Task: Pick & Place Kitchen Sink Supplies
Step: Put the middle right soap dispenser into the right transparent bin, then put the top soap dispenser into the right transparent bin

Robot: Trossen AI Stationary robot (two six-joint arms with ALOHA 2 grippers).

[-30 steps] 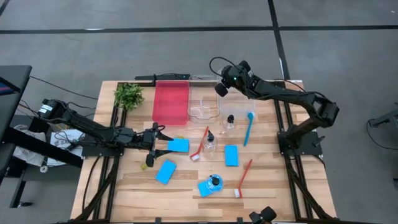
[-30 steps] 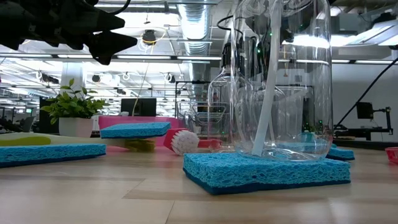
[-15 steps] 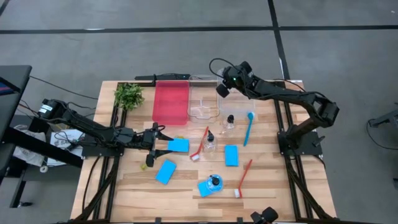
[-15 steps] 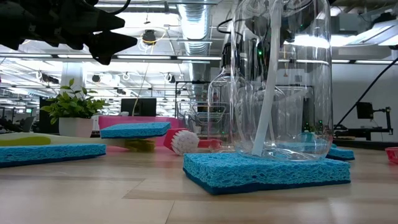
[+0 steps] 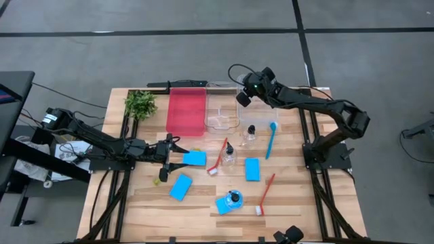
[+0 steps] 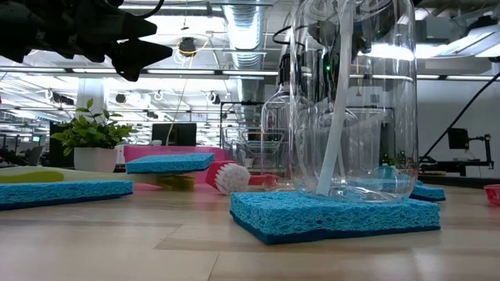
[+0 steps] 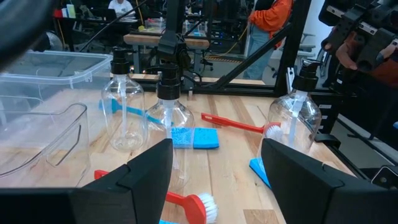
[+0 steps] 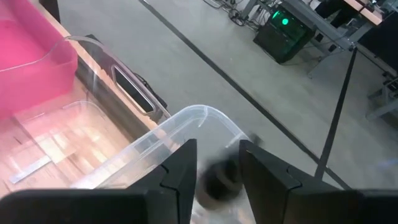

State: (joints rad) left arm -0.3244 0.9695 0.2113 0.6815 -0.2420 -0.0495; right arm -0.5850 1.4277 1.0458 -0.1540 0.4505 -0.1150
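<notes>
Wooden counter (image 5: pixel 203 203) w/ most supplies not yet sorted: sponges (image 5: pixel 194 158), brushes (image 5: pixel 270 139), bottles (image 5: pixel 249 134) seen loose mid-counter. Right gripper (image 5: pixel 242 97) held over clear tray (image 5: pixel 222 112), fingers narrowly spread, nothing pinched. Left gripper (image 5: pixel 174 148) spread wide beside a sponge. Nearly all left to do.
</notes>
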